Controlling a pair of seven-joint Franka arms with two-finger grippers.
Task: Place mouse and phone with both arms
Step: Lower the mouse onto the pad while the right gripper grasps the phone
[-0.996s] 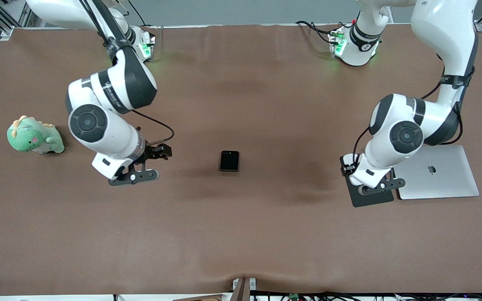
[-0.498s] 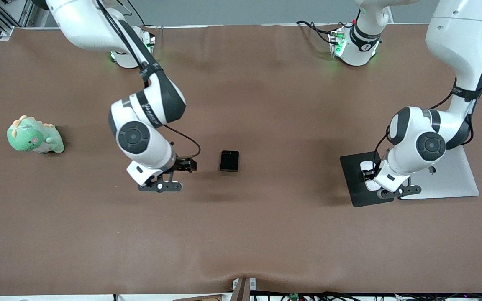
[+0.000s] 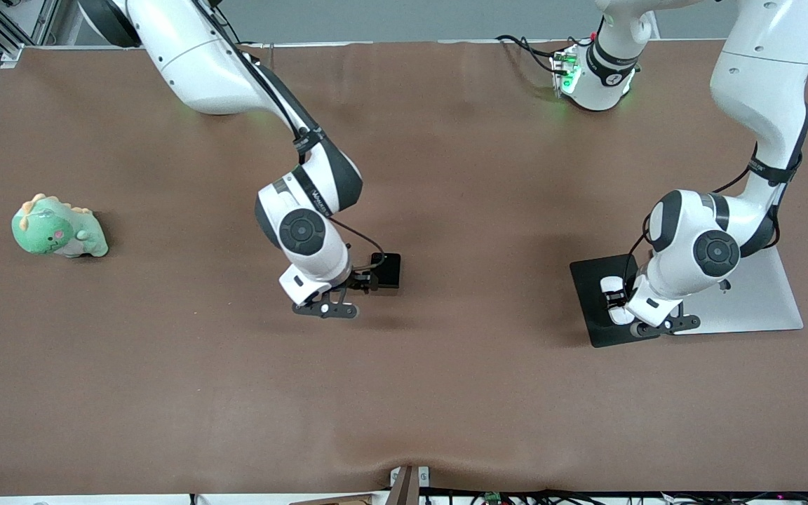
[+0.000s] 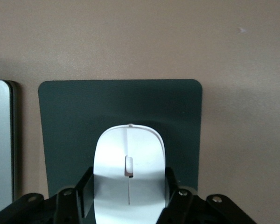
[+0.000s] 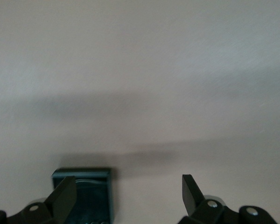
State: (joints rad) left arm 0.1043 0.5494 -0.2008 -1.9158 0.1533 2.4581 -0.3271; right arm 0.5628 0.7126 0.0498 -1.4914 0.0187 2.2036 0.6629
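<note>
The black phone (image 3: 388, 270) lies flat at the middle of the table. My right gripper (image 3: 367, 282) is open and nearing it from above. In the right wrist view the phone (image 5: 86, 193) sits by one fingertip (image 5: 65, 193), off the middle of the right gripper (image 5: 126, 196). My left gripper (image 3: 614, 301) is shut on the white mouse (image 3: 609, 285), low over the dark mouse pad (image 3: 588, 305). In the left wrist view the mouse (image 4: 129, 158) sits between the black fingers (image 4: 84, 186) of the left gripper (image 4: 129, 189), over the pad (image 4: 121, 105).
A silver laptop (image 3: 755, 298) lies shut beside the mouse pad toward the left arm's end; its edge shows in the left wrist view (image 4: 0, 144). A green plush dinosaur (image 3: 59, 228) sits at the right arm's end of the table.
My right arm has swung from near the dinosaur toward the table's middle and its open gripper is nearing the phone. My left gripper has shifted slightly over the mouse pad with the mouse.
</note>
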